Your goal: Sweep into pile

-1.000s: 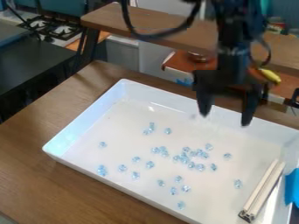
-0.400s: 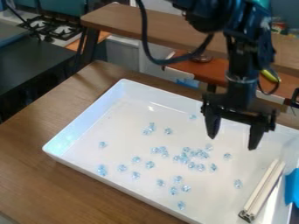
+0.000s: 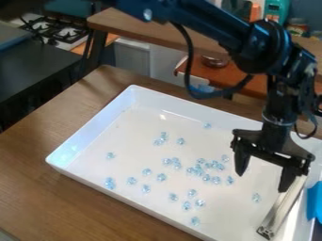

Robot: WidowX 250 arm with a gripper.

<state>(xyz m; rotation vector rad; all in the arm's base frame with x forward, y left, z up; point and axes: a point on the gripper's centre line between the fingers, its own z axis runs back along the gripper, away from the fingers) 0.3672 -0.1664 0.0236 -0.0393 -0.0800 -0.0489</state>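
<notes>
My gripper [image 3: 261,182] hangs open over the right side of the white tray [image 3: 88,136], nothing between its fingers. Its right finger overlaps the upper end of a long white bar [image 3: 277,217] with a dark lower end; whether they touch, I cannot tell. The bar lies slanted along the tray's right side. Small clear-blue pieces lie scattered over the tray floor. A loose cluster [image 3: 202,170] of them is left of the gripper, a single piece [image 3: 256,197] lies just left of the bar, and another clump [image 3: 109,182] is near the left wall.
The tray stands on a brown wooden table [image 3: 31,188]. A blue object [image 3: 316,201] is at the tray's right edge. Behind are a raised wooden shelf [image 3: 125,21], a stove [image 3: 53,29] and a dark counter [image 3: 37,61] at the left.
The gripper has moved right and lower, from above the tray's back edge to near the bar, staying open. The pieces and the bar have not visibly moved.
</notes>
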